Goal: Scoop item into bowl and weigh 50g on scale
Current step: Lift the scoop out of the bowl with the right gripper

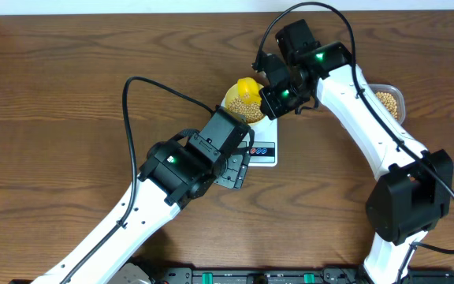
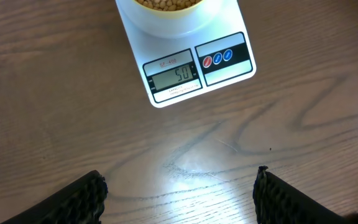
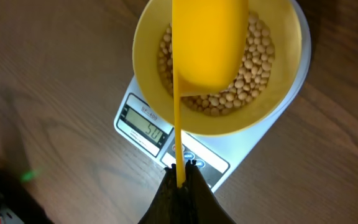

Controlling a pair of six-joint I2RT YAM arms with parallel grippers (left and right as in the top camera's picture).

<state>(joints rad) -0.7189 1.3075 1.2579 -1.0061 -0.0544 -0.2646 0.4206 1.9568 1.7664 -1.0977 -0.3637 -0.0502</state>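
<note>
Near the table's (image 1: 69,95) middle, overhead, the scale (image 1: 263,150) is carrying the bowl (image 1: 231,102) of beans (image 1: 252,113), with the scoop (image 1: 247,87) hanging over it. The right gripper (image 1: 268,88) is clenching the scoop's handle, and its arm is hiding part of the tub (image 1: 390,101). The left gripper (image 1: 239,166) is sitting just beside the scale's display end.

From the left wrist, the display (image 2: 176,76) is reading 50, the small lettering above it too blurred to read. The bowl is running off the top edge, and the fingers (image 2: 73,202) are standing released, holding nothing.

From the right wrist, the display is also showing 50.
</note>
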